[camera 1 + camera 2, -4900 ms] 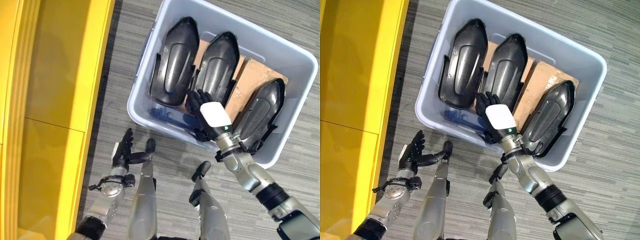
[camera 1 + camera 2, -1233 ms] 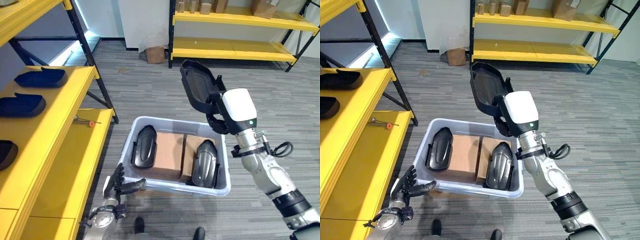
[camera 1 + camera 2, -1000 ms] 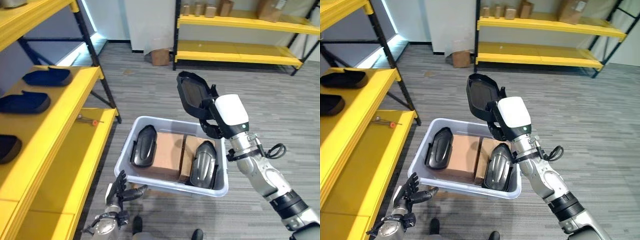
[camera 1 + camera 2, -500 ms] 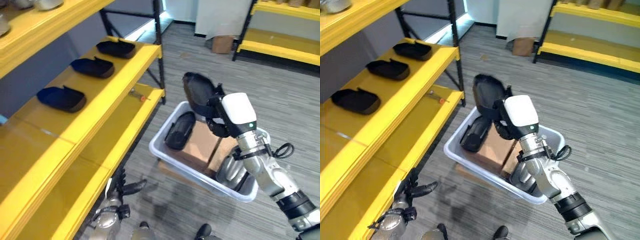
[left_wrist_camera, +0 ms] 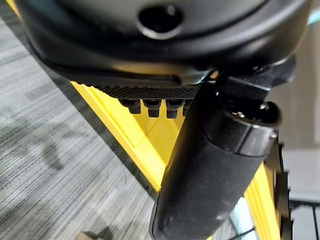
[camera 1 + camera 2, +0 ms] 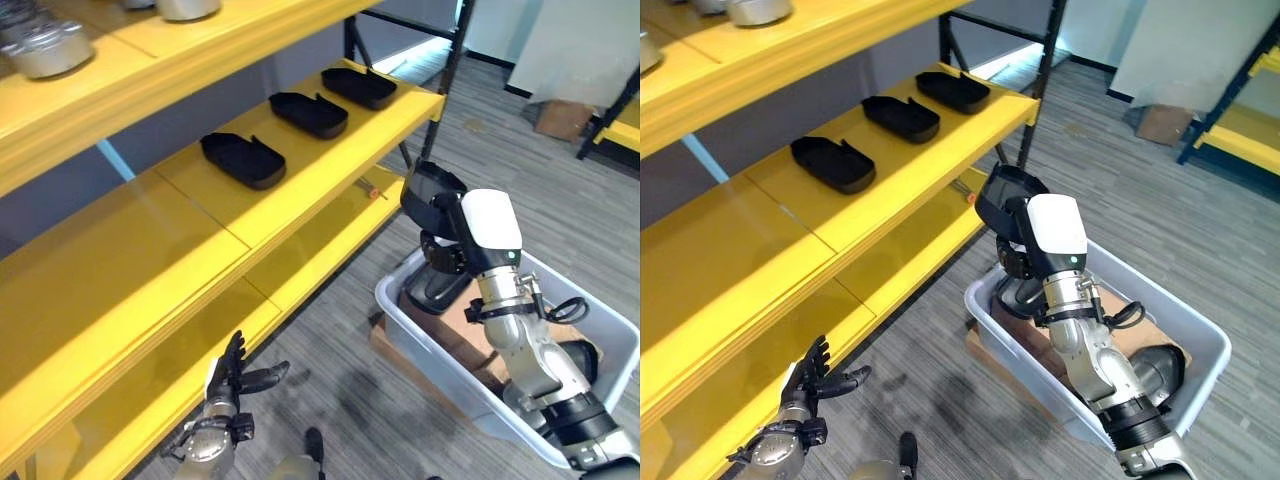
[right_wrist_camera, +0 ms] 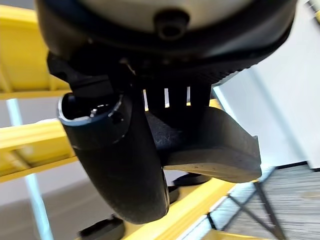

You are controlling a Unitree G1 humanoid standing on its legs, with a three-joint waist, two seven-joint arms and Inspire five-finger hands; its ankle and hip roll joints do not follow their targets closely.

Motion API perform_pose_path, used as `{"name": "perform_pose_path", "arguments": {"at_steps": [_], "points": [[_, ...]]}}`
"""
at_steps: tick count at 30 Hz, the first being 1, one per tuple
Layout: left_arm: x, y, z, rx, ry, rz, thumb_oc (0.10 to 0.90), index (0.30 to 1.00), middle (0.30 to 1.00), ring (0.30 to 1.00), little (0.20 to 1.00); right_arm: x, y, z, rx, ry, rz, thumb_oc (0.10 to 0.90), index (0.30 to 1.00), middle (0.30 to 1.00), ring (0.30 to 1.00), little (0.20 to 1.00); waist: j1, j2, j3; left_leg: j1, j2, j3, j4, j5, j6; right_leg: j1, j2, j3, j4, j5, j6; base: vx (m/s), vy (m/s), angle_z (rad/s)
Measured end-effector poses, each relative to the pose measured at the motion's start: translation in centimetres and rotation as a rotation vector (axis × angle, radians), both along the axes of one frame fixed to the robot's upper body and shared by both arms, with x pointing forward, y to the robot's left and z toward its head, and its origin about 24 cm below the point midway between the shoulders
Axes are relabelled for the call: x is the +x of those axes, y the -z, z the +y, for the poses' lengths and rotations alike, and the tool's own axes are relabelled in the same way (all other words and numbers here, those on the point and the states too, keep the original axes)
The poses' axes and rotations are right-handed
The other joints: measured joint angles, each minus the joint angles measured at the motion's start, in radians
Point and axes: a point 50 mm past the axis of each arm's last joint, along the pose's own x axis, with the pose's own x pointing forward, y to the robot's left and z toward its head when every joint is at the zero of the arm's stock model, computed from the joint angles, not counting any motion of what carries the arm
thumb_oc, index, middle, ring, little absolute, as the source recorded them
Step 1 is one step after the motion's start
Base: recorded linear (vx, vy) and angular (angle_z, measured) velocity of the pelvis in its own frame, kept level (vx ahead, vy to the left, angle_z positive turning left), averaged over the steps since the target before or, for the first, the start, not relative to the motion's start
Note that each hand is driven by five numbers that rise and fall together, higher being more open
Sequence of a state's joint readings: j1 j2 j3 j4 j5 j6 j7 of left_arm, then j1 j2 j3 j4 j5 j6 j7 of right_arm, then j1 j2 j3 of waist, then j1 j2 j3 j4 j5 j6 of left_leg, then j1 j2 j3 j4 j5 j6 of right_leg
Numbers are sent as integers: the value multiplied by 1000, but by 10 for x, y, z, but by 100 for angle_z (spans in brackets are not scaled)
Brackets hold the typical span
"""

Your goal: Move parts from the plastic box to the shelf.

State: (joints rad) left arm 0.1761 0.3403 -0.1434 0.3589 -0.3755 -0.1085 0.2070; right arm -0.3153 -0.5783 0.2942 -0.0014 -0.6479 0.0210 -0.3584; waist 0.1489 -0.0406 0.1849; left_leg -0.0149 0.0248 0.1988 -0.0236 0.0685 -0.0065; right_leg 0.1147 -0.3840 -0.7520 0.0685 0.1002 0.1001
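My right hand (image 6: 489,226), with its white cover, is shut on a black moulded part (image 6: 431,193) and holds it in the air above the near-left corner of the grey plastic box (image 6: 985,318). In the right wrist view the fingers (image 7: 176,107) and thumb (image 7: 118,156) clamp the part (image 7: 212,146). Two more black parts (image 6: 441,285) (image 6: 1157,371) lie in the box on brown cardboard (image 6: 468,332). Three black parts (image 6: 243,160) (image 6: 308,114) (image 6: 358,87) rest in a row on the yellow shelf (image 6: 150,260). My left hand (image 6: 231,381) hangs low and open by the shelf's bottom level.
A small red-tipped tool (image 6: 372,190) lies on the lower shelf board. Metal parts (image 6: 46,46) stand on the top shelf. A black shelf post (image 6: 455,55) rises behind the held part. A cardboard box (image 6: 560,118) sits on the floor far off.
The camera has swung left to the shelf, so the shelf and the box show differently. My right hand still holds the black part, now over the box's left corner and close to the shelf.
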Motion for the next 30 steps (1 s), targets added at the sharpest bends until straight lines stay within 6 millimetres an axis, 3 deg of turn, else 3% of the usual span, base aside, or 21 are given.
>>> {"name": "perform_pose_path", "arguments": {"at_steps": [4, 7, 9, 10, 11, 12, 15, 17, 18, 20, 21, 25, 30], "points": [[1, -5, 3, 42, 19, -18, 900, 1000, 1000, 1000, 1000, 2, 2, 14, -7, -37, 16, 400, 300, 300, 300, 300, 31, -48, -10, 2, -53, -39, -7, 2, 31, 14, -61, 3, 47, 19, 27, 22, 202, 37], [2, -5, 6, 49, 8, -15, 900, 1000, 1000, 1000, 1000, 2, 4, 19, -37, -51, 22, 400, 300, 300, 300, 300, 20, -58, -9, 0, -81, -84, -5, 2, 61, 11, -109, 17, 141, 43, 28, -6, 132, 51], [6, -8, 8, 66, 14, -24, 900, 1000, 1000, 1000, 1000, 1, 6, 19, -54, -50, 27, 400, 300, 300, 300, 300, 3, -59, -8, 3, -82, -125, -13, 7, 87, -30, -132, 119, 236, 66, 60, -90, 73, 61], [7, -11, 15, 92, 4, -31, 900, 1000, 1000, 1000, 1000, 1, 5, 21, -60, -76, 24, 400, 300, 300, 300, 300, 2, -63, -7, -3, -77, -150, -27, 24, 110, -104, -87, 248, 299, -34, 93, -62, 69, 52], [8, -12, 18, 102, -12, -30, 900, 1000, 1000, 1000, 1000, -1, 6, 22, -64, -93, 27, 400, 300, 300, 300, 300, -14, -56, -4, -5, -69, -167, -39, 34, 112, -144, -10, 345, 302, -93, 97, 22, 14, 42], [9, -13, 20, 105, -19, -33, 900, 1000, 1000, 1000, 1000, -2, 9, 22, -66, -95, 39, 400, 300, 300, 300, 300, -23, -55, -3, -4, -64, -179, -41, 37, 114, -166, 44, 391, 296, -128, 93, 12, -25, 39], [12, -14, 18, 103, -12, -43, 900, 1000, 1000, 1000, 1000, -6, 18, 16, -78, -85, 77, 400, 300, 300, 300, 300, -60, -59, -1, 0, -70, -237, -55, 45, 108, -228, 220, 406, 233, -187, 16, 35, -34, 57], [12, -12, 15, 98, -2, -34, 900, 1000, 1000, 1000, 1000, -8, 18, 16, -85, -98, 74, 400, 300, 300, 300, 300, -86, -52, 3, -13, -73, -267, -55, 45, 109, -281, 326, 516, 198, -195, 3, 56, 4, 57], [12, -11, 13, 96, 5, -32, 900, 1000, 1000, 1000, 1000, -8, 16, 15, -92, -105, 69, 400, 300, 300, 300, 300, -89, -54, 2, -23, -78, -269, -56, 45, 109, -302, 354, 536, 171, -184, -10, 43, -23, 45], [10, -7, 5, 99, 36, -15, 900, 1000, 1000, 1000, 1000, -9, 15, 13, -102, -103, 66, 400, 300, 300, 300, 300, -94, -54, 4, -19, -110, -273, -61, 43, 106, -276, 341, 534, 70, -102, -42, 32, -45, 37], [9, -4, 0, 85, 42, -9, 900, 1000, 1000, 1000, 1000, -9, 16, 10, -101, -93, 70, 400, 300, 300, 300, 300, -95, -38, 3, -18, -114, -289, -61, 40, 102, -242, 343, 517, 15, -49, -56, 57, -38, 36], [6, -4, -3, 63, 26, -14, 900, 1000, 1000, 1000, 1000, -8, 12, 12, -103, -97, 56, 400, 300, 300, 300, 300, -90, -26, 2, -6, -102, -273, -57, 28, 73, -187, 364, 499, -90, -2, -93, 75, -37, 2], [5, -5, -4, 50, 18, -24, 900, 1000, 1000, 1000, 1000, -7, 6, 14, -102, -106, 37, 400, 300, 300, 300, 300, -90, -26, 2, 28, -95, -272, -57, 11, 49, -121, 380, 498, -154, 4, -104, 58, -58, 0]]}}
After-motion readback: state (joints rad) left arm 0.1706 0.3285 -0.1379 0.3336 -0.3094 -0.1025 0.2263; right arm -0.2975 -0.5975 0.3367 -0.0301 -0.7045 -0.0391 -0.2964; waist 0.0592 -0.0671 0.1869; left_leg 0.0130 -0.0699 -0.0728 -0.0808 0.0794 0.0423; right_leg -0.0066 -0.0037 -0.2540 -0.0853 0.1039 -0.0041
